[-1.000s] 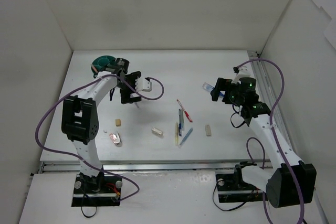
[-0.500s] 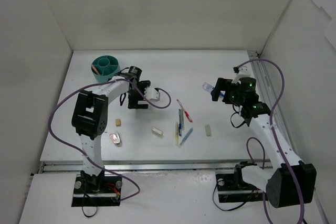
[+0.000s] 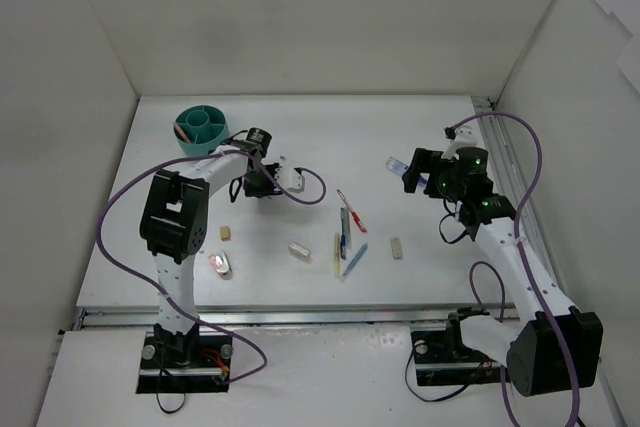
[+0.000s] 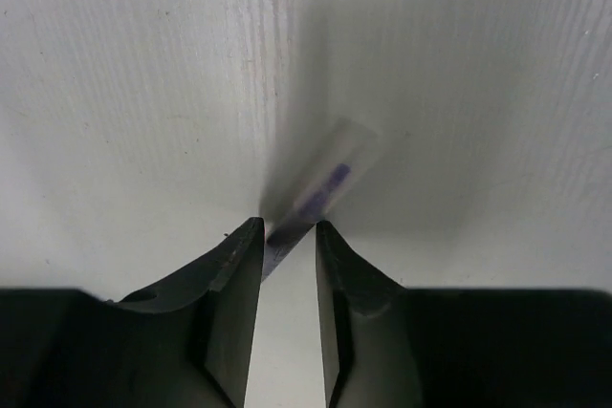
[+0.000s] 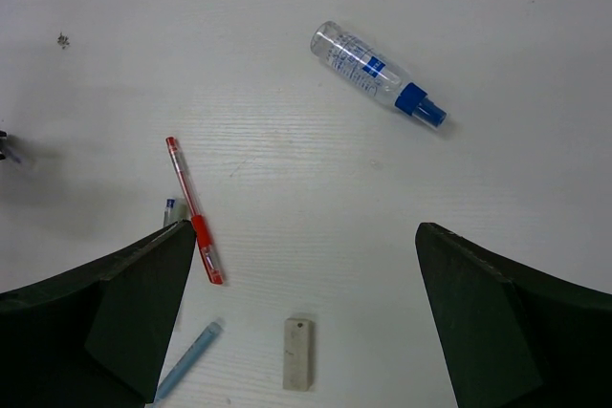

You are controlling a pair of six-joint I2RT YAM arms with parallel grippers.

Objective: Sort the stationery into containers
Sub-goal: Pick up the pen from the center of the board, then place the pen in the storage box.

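My left gripper point(image 3: 262, 185) is down on the table right of the teal cup point(image 3: 202, 129). In the left wrist view its jaws point(image 4: 289, 226) stand narrow, closing on the end of a clear pen with blue ink point(image 4: 320, 193) that lies blurred on the table. My right gripper point(image 3: 413, 171) hangs open over the table, nothing between its fingers point(image 5: 304, 228). Below it lie a blue-white tube point(image 5: 378, 74), a red pen point(image 5: 194, 224), a beige eraser point(image 5: 298, 354) and a light blue pen point(image 5: 188, 360).
More pens and a pale yellow pencil point(image 3: 336, 255) lie mid-table beside the red pen point(image 3: 351, 210). Erasers rest at the front point(image 3: 299, 249), at the left point(image 3: 226, 233) and at the right point(image 3: 397, 247). A small pinkish item point(image 3: 220, 264) lies front left. White walls enclose the table.
The left gripper swung away from the teal cup, came down on the blue-ink pen and closed from wide open to narrow. The right arm has not moved.
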